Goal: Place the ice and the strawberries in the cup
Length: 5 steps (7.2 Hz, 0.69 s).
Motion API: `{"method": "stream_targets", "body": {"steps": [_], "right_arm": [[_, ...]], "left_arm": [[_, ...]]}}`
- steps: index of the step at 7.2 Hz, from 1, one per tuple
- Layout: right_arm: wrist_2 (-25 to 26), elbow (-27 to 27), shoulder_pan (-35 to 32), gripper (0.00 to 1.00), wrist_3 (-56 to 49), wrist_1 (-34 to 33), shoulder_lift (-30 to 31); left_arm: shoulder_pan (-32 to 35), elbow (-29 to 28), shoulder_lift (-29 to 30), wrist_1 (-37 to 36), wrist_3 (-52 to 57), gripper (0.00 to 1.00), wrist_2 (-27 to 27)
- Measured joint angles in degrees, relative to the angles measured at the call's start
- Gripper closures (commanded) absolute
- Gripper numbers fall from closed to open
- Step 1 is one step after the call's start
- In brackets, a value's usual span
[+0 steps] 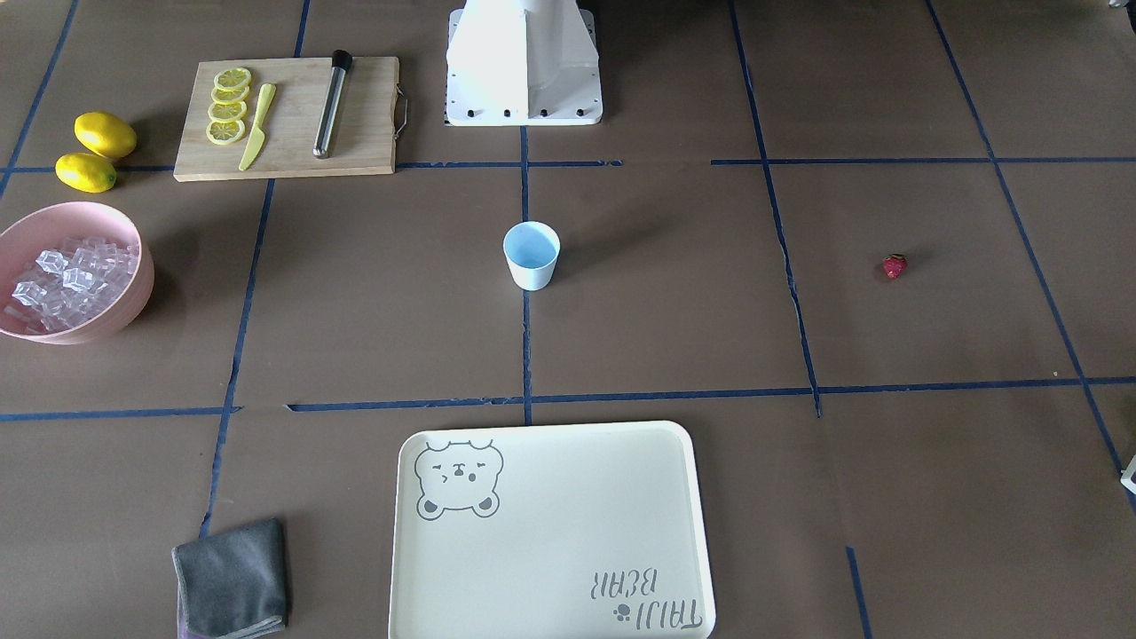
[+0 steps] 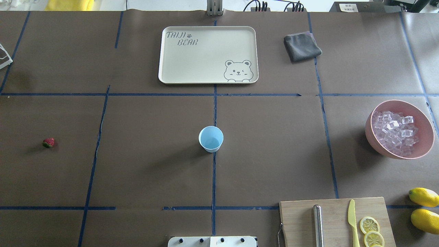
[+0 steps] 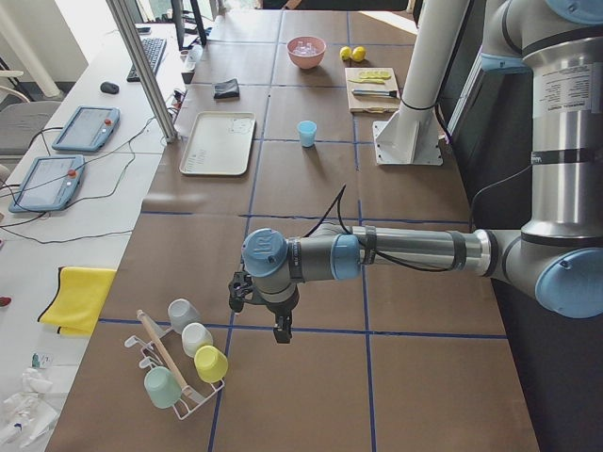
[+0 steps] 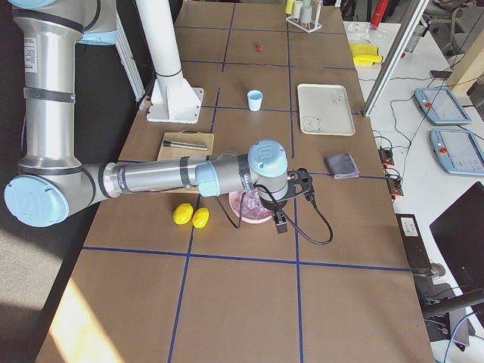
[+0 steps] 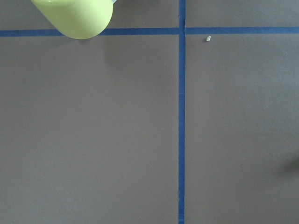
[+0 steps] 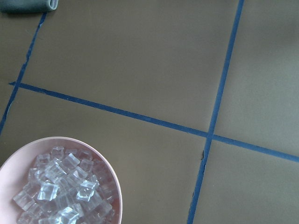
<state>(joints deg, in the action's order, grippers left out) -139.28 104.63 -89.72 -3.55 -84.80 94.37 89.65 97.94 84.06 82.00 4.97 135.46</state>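
Left gripper (image 3: 282, 331) first: it hangs fingers-down above the brown paper-covered table (image 2: 154, 164) at the robot's left end, near a white wire rack of small pastel cups (image 3: 184, 363). It shows only in the side view, so I cannot tell whether its fingers are apart or together. The right gripper (image 4: 280, 224) hangs at the opposite end, close by the large pink bowl (image 2: 373, 139), and I cannot tell how its fingers stand either.

The small pale blue tapered cup (image 2: 211, 138) stands upright at the table's middle, on the central blue tape line, with nothing visible inside. The small red strawberry with a green cap (image 2: 48, 142) lies alone on the robot's left side, well apart from the cup. The clear ice cubes (image 2: 394, 132) are heaped in the pink bowl on the right side.

Beyond the cup lies a cream rectangular tray with a bear print (image 2: 192, 61), and a folded grey cloth (image 2: 301, 46) sits beside it. Near the robot's base on the right, a wooden cutting board (image 2: 298, 223) holds a metal rod with a black end (image 2: 318, 226), a yellow-green plastic knife (image 2: 352, 219) and lemon slices (image 2: 369, 224). 2 whole yellow lemons (image 2: 423, 197) lie just beside the board.
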Motion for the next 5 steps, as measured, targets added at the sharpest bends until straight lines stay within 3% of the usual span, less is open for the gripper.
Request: {"method": "stream_targets", "body": {"steps": [2, 3, 5], "right_arm": [[-1.4, 1.2, 4.2, 0.02, 5.5, 0.2, -0.2], [-1.0, 1.5, 6.4, 0.13, 9.4, 1.0, -0.5], [0.7, 1.4, 10.6, 0.23, 14.1, 4.2, -0.7]], "left_arm": [[0.0, 0.0, 0.0, 0.0, 0.0, 0.00, 0.1], [0.0, 0.1, 0.0, 0.0, 0.0, 0.00, 0.1], [0.0, 0.0, 0.0, 0.0, 0.0, 0.00, 0.1]]}}
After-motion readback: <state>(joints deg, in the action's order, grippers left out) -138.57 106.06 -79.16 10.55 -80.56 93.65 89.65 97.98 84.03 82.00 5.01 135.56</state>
